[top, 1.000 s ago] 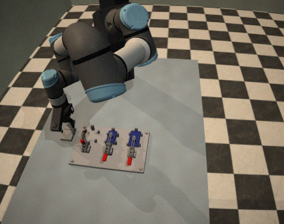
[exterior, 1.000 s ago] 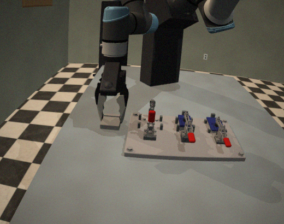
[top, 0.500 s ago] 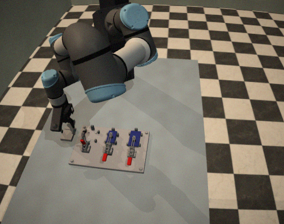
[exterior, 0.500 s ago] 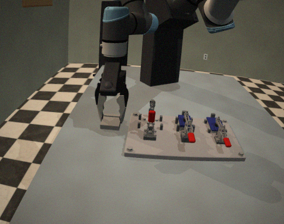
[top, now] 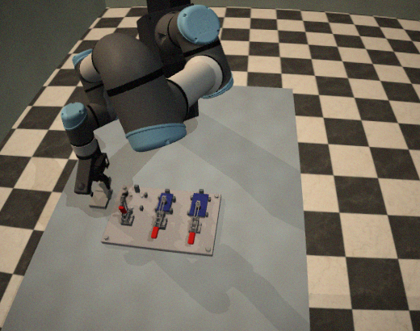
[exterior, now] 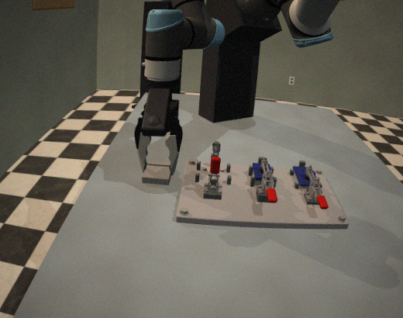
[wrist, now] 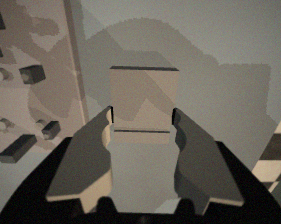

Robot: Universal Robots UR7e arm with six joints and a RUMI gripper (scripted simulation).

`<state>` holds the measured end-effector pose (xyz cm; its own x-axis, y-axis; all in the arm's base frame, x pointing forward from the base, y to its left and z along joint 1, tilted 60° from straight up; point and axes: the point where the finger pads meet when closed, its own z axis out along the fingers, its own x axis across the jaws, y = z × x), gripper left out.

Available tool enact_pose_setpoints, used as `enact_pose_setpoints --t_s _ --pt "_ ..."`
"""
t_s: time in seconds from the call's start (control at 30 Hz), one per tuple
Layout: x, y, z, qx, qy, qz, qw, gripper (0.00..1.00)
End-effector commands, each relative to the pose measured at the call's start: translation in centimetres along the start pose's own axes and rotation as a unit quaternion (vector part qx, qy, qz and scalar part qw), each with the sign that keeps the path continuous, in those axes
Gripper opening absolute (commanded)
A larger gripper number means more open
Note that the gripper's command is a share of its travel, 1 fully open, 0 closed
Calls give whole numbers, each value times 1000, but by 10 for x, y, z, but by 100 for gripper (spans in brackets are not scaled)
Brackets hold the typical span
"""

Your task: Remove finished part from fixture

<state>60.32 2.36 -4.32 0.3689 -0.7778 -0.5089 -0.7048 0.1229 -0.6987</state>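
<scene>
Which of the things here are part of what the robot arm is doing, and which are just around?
Part of the job:
- finished part
- gripper
- fixture plate
- two blue blanks, to be left clamped
- table

Just around:
- wall outlet
- checkered floor
</scene>
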Motion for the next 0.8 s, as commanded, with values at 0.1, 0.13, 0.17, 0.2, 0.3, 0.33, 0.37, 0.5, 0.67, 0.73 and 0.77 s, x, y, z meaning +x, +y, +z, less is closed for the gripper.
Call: enact_pose_setpoints --t_s 0.1,0.13,0.17,0.2,0.3,0.33,0.37,0.5,0.67,0.73,0.77 --pt "0 0 0 0 0 0 1000 0" --pt "0 0 0 0 0 0 1000 0" --pt "0 0 0 0 0 0 1000 0" --pt "0 0 0 0 0 0 1000 0" --pt "0 0 0 0 0 0 1000 54" --pt "0 0 0 0 0 0 1000 54" --pt "0 0 0 0 0 0 1000 54" --pt "0 0 0 0 0 0 1000 54" --pt "0 0 0 0 0 0 1000 54" --pt "0 0 0 0 0 0 1000 54" --pt "0 0 0 0 0 0 1000 54"
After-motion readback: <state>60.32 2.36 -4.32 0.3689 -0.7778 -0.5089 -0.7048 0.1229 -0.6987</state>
